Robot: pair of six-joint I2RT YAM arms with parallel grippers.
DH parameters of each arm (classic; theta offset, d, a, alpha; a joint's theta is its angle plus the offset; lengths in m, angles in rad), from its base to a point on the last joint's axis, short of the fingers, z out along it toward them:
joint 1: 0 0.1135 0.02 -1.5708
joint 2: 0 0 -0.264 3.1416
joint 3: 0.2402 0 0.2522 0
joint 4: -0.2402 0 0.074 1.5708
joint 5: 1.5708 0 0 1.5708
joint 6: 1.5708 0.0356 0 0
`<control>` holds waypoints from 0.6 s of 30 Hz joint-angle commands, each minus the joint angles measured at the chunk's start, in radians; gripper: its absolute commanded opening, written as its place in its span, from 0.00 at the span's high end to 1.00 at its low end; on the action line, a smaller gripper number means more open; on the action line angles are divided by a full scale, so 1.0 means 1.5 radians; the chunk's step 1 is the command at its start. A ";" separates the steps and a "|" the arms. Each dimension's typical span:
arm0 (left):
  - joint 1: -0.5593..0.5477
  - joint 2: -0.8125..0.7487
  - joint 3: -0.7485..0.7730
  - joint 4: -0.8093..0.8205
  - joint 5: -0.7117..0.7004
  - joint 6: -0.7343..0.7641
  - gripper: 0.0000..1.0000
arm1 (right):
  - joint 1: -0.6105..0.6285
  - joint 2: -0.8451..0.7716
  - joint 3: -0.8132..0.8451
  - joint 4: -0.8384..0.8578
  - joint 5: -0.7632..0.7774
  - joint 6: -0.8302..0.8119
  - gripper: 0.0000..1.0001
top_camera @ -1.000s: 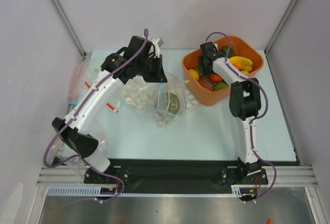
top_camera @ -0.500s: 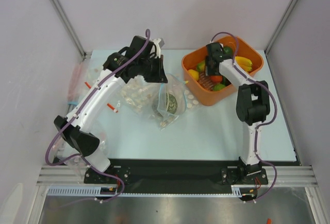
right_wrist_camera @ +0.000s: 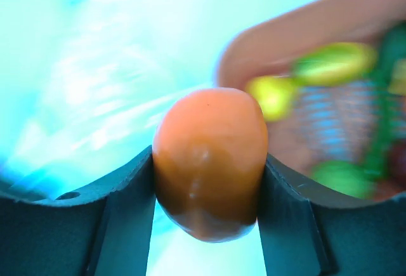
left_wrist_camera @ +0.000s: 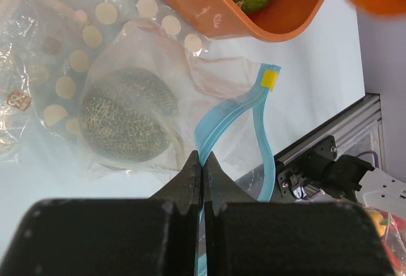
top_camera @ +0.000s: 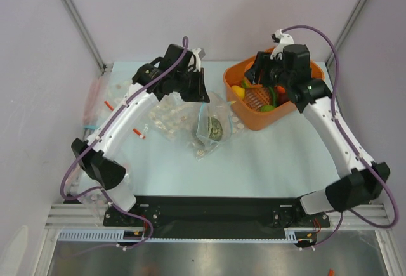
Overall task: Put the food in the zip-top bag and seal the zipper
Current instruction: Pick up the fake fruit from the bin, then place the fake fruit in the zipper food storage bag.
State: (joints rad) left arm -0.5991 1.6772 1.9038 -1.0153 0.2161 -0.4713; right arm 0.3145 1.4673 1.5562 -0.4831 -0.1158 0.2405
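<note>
Soft clear film, shiny toy plastic, matt black jaws

The clear soft plastic zip-top bag (left_wrist_camera: 152, 47) is thin, crinkled film with a faint sheen. Its light-blue zipper strip (left_wrist_camera: 223, 112) is thicker, smoother plastic. The grey-green bumpy ball (left_wrist_camera: 127, 118) looks matt, with rough, netted skin. The clear bags printed with white dots (left_wrist_camera: 44, 60) are the same glossy film. The orange plastic basket (left_wrist_camera: 209, 11) is smooth and semi-glossy. The round orange toy fruit (right_wrist_camera: 209, 162) is smooth plastic with a soft shine. The jaws of the right gripper (right_wrist_camera: 208, 162) are matt black plastic. The pale table (top_camera: 254, 162) looks smooth and matt, and the metal sheet (top_camera: 222, 260) at its near edge is brushed and dully shiny.
</note>
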 commanded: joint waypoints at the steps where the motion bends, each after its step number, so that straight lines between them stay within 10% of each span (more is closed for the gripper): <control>1: 0.002 0.011 0.032 0.037 0.024 -0.021 1.00 | 0.027 -0.093 -0.056 0.045 -0.134 0.034 0.73; 18: 0.002 0.043 0.082 0.022 0.034 -0.043 1.00 | 0.156 -0.208 -0.297 0.238 -0.201 0.204 0.76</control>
State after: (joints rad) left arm -0.5991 1.7546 1.9862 -1.0115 0.2325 -0.5026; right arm 0.5442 1.1576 1.2053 -0.2722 -0.4088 0.4530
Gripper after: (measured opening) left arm 0.009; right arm 0.599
